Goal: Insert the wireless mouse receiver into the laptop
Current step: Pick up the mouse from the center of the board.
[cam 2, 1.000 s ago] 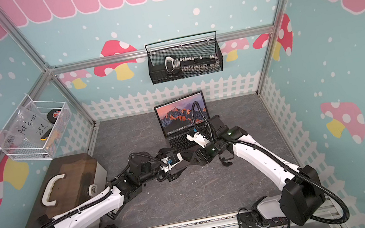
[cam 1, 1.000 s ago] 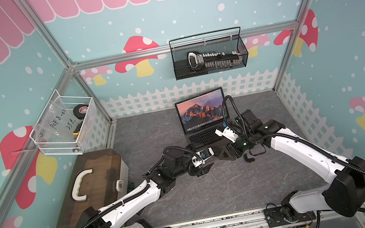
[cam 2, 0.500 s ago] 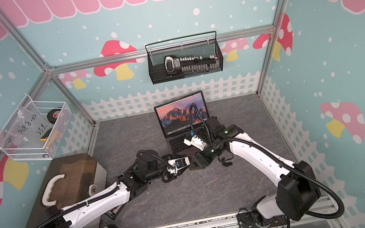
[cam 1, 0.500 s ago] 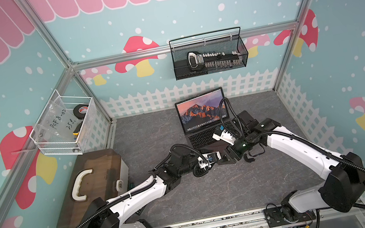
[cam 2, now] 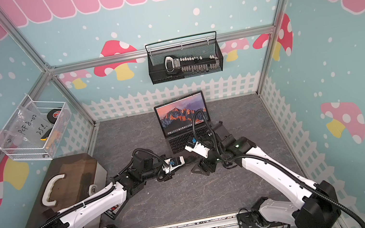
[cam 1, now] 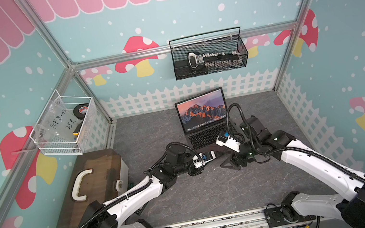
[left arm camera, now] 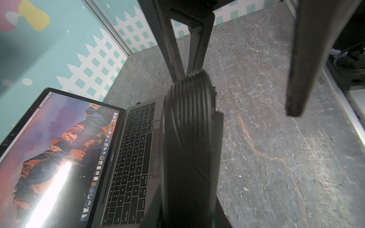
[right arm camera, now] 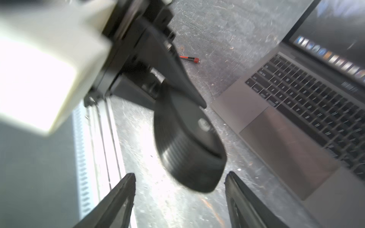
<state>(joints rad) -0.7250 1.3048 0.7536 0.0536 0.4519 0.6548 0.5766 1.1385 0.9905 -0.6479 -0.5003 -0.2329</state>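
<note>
From the counter's [cam 1: 190, 194] 9 o'clock side the left hand [cam 1: 220, 155] reaches toward the centre. It is pressed onto the black mouse [right arm camera: 189, 150], pinching it, seemingly clear of the surface. Just at its 3 o'clock the right hand [right arm camera: 179, 175] faces it with fingers spread wide, touching nothing. The laptop [cam 1: 207, 135] stands open at 12 o'clock, its front edge just beyond both hands. The wireless mouse receiver shows in no view. I judge it is stowed in the mouse, so the step in hand is getting it out. The next move calls for the right hand to close on a very small stub and carry it to a port on the laptop's side. The top views give only the meeting of the hands, with the mouse a dark smudge. The left wrist view shows the mouse's ribbed edge and the spread fingers [left arm camera: 296, 94] opposite. It also shows a dark nub [left arm camera: 138, 103] on the laptop's far side by the hinge, too small to identify. Only the right wrist view shows the mouse's flat face with a round mark, and a red-tipped plug [right arm camera: 195, 59] lying on the counter beyond.
</note>
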